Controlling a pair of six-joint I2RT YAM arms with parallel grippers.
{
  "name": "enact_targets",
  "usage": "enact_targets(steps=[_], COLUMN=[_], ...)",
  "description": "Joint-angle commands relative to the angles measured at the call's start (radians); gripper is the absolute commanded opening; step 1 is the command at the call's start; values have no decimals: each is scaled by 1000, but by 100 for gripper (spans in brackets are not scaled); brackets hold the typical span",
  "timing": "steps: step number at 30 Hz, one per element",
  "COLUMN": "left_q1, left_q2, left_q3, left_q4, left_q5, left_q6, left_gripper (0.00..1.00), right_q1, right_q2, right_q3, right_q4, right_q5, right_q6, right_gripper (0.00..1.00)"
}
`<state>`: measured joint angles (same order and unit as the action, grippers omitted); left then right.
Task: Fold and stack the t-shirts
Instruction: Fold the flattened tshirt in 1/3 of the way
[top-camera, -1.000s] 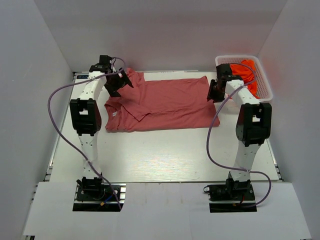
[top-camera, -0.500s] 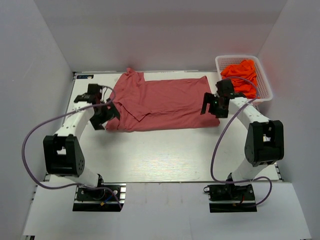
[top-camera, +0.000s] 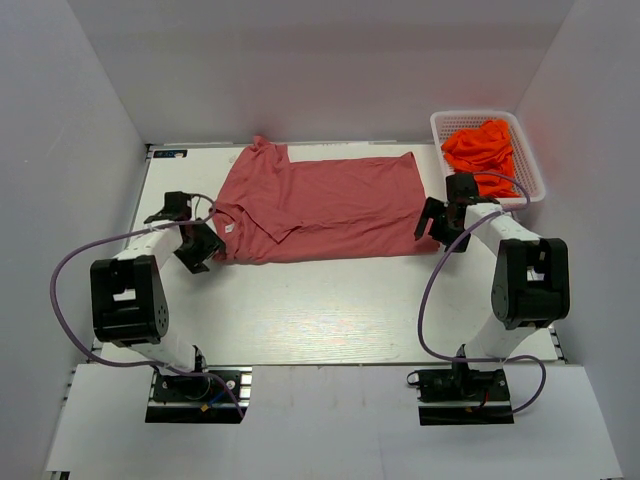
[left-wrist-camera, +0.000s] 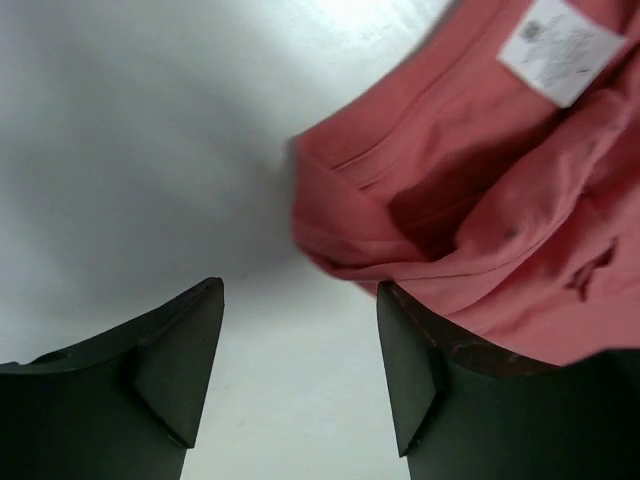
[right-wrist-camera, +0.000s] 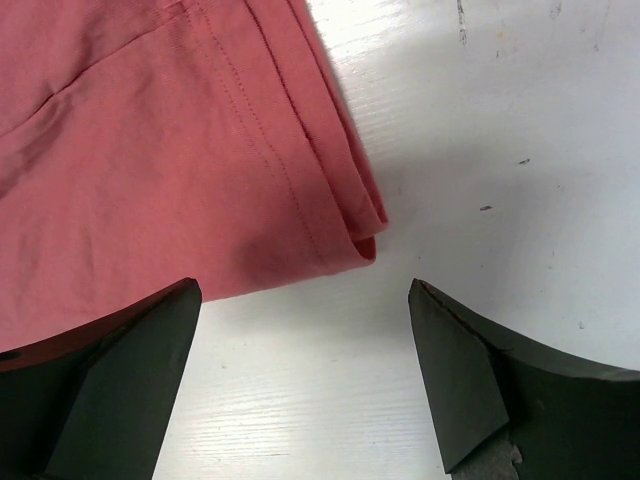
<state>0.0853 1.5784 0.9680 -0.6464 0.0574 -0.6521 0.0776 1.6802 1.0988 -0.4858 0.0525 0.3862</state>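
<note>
Top view: a large rose-red cloth t-shirt (top-camera: 320, 205) is spread flat on the white counter (top-camera: 330, 310). Bright orange t-shirts (top-camera: 482, 148) are heaped in a white plastic basket (top-camera: 532, 165), far right. The left hand (top-camera: 203, 243) sits low at the shirt's left edge, the right hand (top-camera: 430, 222) at its right edge. Left wrist: 2 dark fingers (left-wrist-camera: 170, 350) apart, bunched shirt corner just ahead, white label (left-wrist-camera: 562, 48) beyond. Right wrist: fingers (right-wrist-camera: 120, 370) wide apart, hem corner just ahead, ungripped.
</note>
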Motion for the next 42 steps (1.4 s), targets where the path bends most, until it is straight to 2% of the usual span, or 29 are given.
enact_targets(steps=[1, 2, 6, 7, 8, 9, 10, 14, 16, 18, 19, 20, 21, 23, 24, 28, 32, 41, 42], left_q1=[4, 4, 4, 4, 4, 4, 4, 4, 4, 4, 4, 4, 4, 4, 4, 4, 4, 13, 13], left_q2=[-14, -14, 35, 61, 74, 83, 95, 85, 72, 51, 51, 42, 42, 32, 32, -3, -61, -126, -126], left_q3=[-29, -29, -29, -29, -29, -29, -20, -9, 3, 14, 14, 14, 14, 26, 26, 35, -4, -166, -166], left_q4=[149, 149, 171, 171, 171, 162, 146, 126, 107, 93, 79, 65, 54, 1, -24, -132, -208, -343, -361], left_q5=[96, 96, 122, 122, 133, 133, 133, 124, 111, 102, 102, 91, 91, 44, 24, -63, -140, -130, -130], left_q6=[2, 12, 22, 22, 22, 22, 22, 12, 12, 2, -7, -7, -21, -46, -55, -89, -121, -153, -153], left_gripper=[67, 67, 46, 29, 22, 6, 0, 0, 0, 0, 0, 0, 0, 0, 0, 0, 0, 0, 0], right_q1=[-16, -16, -39, -41, -42, -48, -48, -52, -56, -61, -59, -62, -64, -65, -67, -67, -117, -127, -127], right_q2=[10, 10, 22, 18, 21, 30, 33, 76, 91, 128, 139, 147, 142, 125, 95, 39, -8, -96, -118], right_q3=[-10, -11, -28, -37, -39, -37, -33, -34, -34, -20, -19, -17, -20, -40, -53, -59, -77, -201, -211], right_q4=[55, 59, 95, 111, 125, 133, 135, 145, 168, 165, 165, 164, 159, 158, 148, 98, 56, 35, 36], right_q5=[-16, -14, -42, -42, -45, -72, -74, -74, -71, -66, -63, -63, -57, -23, -13, 41, 66, 7, 1], right_q6=[20, 20, 11, 11, 13, 11, 14, 17, 20, 29, 31, 36, 54, 65, 72, 56, 36, 16, 19], right_gripper=[90, 90, 90, 90, 90, 89, 87, 85, 81, 68, 58, 33, 21, 4, 0, 0, 0, 0, 6])
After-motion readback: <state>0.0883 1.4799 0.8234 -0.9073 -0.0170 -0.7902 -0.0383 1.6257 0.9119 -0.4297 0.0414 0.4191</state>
